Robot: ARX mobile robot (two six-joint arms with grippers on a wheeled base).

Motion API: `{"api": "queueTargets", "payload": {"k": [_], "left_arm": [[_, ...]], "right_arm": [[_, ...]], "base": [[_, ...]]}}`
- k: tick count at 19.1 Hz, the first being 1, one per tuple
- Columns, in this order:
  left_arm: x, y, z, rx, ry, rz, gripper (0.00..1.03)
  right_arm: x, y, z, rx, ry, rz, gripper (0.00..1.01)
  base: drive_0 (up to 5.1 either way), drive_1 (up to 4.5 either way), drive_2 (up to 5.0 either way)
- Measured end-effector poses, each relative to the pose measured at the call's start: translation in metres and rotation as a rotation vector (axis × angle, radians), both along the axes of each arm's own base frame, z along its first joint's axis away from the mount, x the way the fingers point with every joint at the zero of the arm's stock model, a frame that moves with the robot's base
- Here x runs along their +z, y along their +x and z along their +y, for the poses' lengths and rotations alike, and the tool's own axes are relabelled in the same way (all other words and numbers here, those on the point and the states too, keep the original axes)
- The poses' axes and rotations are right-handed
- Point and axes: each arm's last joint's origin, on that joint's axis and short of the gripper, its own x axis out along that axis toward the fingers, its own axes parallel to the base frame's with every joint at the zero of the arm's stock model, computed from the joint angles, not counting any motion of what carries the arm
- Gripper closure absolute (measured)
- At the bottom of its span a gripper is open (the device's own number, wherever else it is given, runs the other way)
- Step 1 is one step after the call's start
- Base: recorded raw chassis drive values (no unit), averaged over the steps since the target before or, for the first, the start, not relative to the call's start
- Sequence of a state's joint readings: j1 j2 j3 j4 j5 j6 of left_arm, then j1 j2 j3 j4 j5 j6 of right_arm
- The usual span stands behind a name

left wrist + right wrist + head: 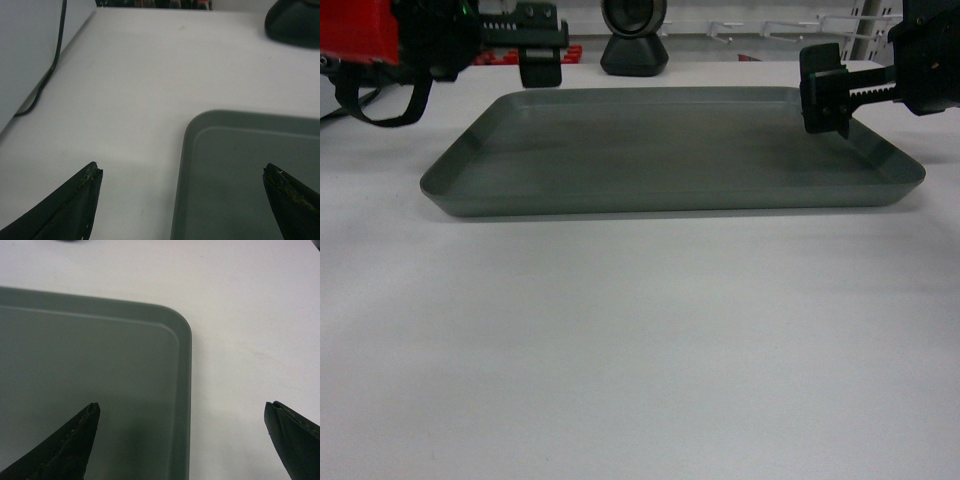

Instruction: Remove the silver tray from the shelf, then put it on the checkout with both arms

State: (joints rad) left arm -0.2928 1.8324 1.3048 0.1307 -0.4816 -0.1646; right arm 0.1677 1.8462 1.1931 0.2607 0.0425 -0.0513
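Note:
The silver tray (670, 150) lies flat on the white checkout (640, 340), apart from both grippers. My left gripper (540, 60) hovers open over the tray's left rim; in the left wrist view its fingertips (92, 175) straddle the tray's edge (181, 170), holding nothing. My right gripper (826, 95) hangs open over the right rim, and its fingertips (92, 415) straddle that edge of the tray (182, 405) with a wide gap. The shelf is partly in view.
A black rounded stand (634, 40) sits behind the tray, also in the left wrist view (292, 25). A black cable (50, 70) runs along a white wall panel (30, 50) at the left. Bottle bottoms (155, 3) line the far edge.

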Motion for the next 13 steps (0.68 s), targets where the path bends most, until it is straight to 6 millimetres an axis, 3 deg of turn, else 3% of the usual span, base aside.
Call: {"api": "queueTargets", "payload": {"k": [4,6,8,10,13], "left_arm": [[0.055,-0.025,0.007,-0.018,-0.143,-0.21,0.05],[0.075,-0.048,0.016,-0.018,-0.167,-0.28,0.05],[0.08,-0.074,0.029,0.011,-0.149,-0.297,0.05],[0.078,-0.107,0.043,-0.104,-0.109,-0.362,0.18],[0.053,-0.169,0.052,-0.215,-0.029,-0.382,0.51]], "right_arm": [[0.035,-0.012,-0.009,-0.007,0.142,-0.14,0.03],[0.064,-0.034,-0.018,0.0,0.215,-0.256,0.03],[0.09,-0.066,-0.028,-0.009,0.321,-0.358,0.03],[0.095,-0.105,-0.034,-0.129,0.242,-0.385,0.19],[0.071,-0.166,-0.036,-0.146,0.116,-0.33,0.52]], "base": [[0.0,0.0,0.0],[0.0,0.0,0.0],[0.0,0.0,0.0],[0.0,0.0,0.0],[0.0,0.0,0.0]]}}
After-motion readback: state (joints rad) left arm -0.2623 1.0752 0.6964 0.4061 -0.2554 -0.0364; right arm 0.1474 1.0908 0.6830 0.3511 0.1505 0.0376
